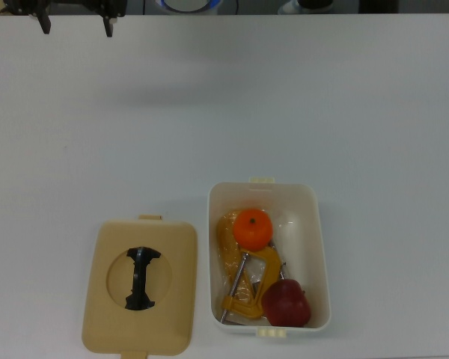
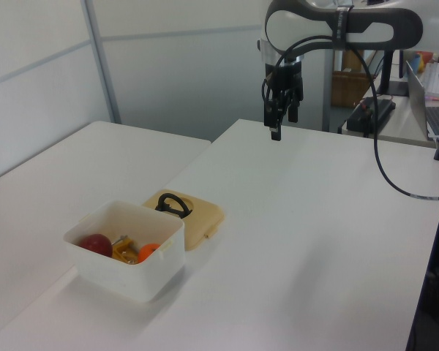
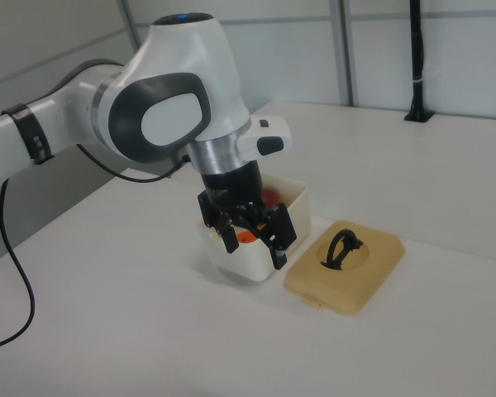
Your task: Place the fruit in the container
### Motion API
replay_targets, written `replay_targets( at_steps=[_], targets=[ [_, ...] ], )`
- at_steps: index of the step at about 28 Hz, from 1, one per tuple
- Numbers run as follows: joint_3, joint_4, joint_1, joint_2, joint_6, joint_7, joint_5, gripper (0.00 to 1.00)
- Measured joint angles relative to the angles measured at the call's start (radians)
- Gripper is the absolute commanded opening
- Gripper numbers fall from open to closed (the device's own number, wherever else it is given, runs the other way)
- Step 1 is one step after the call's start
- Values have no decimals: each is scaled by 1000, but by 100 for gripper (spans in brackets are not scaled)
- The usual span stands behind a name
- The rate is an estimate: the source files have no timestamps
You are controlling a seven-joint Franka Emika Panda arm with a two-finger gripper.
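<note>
From the top view's left I have the gripper (image 1: 73, 22) up at the far table edge, fingers spread wide and holding nothing, which I take as a parked pose after release. Well away from it, nearer the camera, the tan lid (image 1: 140, 288) lies flat, set off so the tub stays open. Just right of that lid, the container (image 1: 318, 247) holds the mandarin (image 1: 253, 229) and the apple (image 1: 287, 303) resting among yellow clamps (image 1: 247, 280). I judge the task finished.
</note>
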Motion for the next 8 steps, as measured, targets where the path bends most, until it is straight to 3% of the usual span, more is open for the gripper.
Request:
replay_targets(
  at_steps=[8],
  targets=[
    [7,-1,2,1,0,0,0,100]
  ],
)
